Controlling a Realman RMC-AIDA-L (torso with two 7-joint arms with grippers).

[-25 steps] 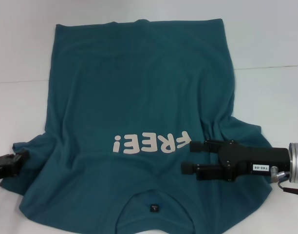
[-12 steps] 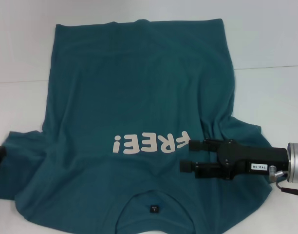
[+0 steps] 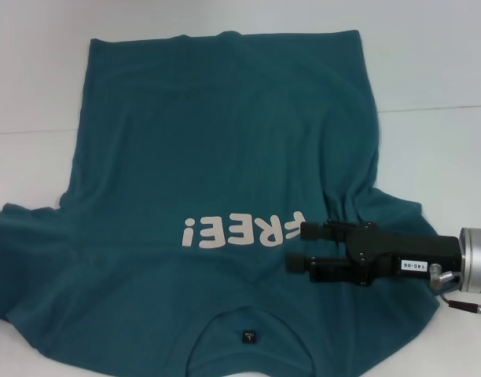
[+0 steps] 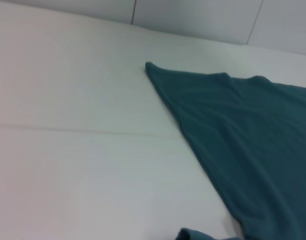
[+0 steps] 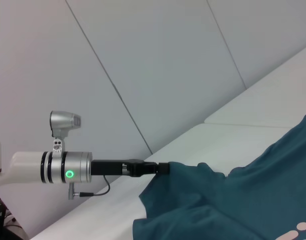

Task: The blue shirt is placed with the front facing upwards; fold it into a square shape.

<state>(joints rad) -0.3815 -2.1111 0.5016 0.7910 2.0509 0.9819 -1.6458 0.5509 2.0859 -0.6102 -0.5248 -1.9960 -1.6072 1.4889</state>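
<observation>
The right gripper (image 3: 297, 248) is seen low over the near right part of the blue shirt (image 3: 217, 157), its two fingers held apart just beside the "FREE!" lettering (image 3: 244, 232). The left gripper (image 5: 163, 169) is found at the near left, closed on the left sleeve (image 5: 185, 182), which is lifted off the white table (image 3: 437, 141). The shirt is spread front up across the table, its collar label (image 3: 249, 336) nearest the robot and its hem at the far side.
</observation>
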